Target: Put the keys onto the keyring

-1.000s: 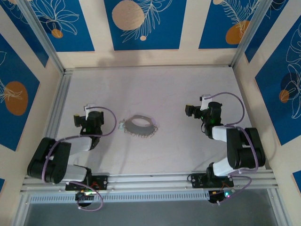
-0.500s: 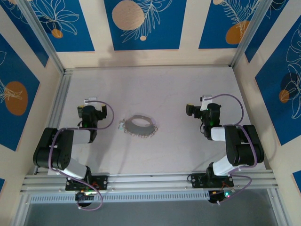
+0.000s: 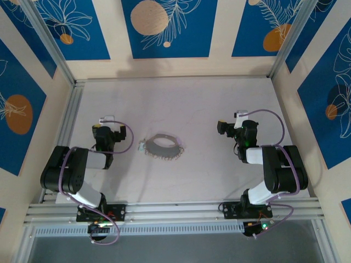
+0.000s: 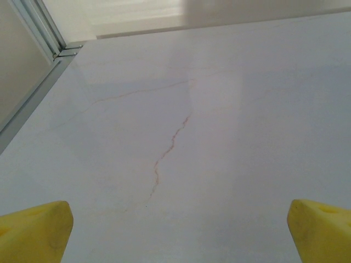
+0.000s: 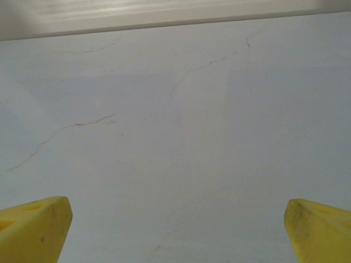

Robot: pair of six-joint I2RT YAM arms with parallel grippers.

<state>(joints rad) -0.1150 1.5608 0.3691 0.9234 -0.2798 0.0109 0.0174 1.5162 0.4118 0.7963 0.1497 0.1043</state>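
The keyring [image 3: 162, 146] is a broad grey loop lying flat on the table between the two arms. The keys [image 3: 165, 156] are tiny pale pieces beaded along its near side, with one more piece at its left end [image 3: 142, 146]. My left gripper [image 3: 106, 133] hovers to the left of the ring, well apart from it. In the left wrist view it [image 4: 178, 233] is open, its yellow fingertips [image 4: 38, 230] wide over bare table. My right gripper [image 3: 245, 132] sits far to the right of the ring, and in its wrist view it [image 5: 178, 230] is open with nothing between the fingertips [image 5: 35, 227].
The white table [image 3: 192, 104] has faint hairline cracks [image 4: 164, 156]. An aluminium rail [image 4: 38, 82] runs along its left edge, and patterned blue-and-cream walls [image 3: 170, 27] close in the back and both sides. Both arms are folded back near their bases.
The left arm and its gripper have shifted slightly away from me. The right arm has barely moved. The keyring has not moved.
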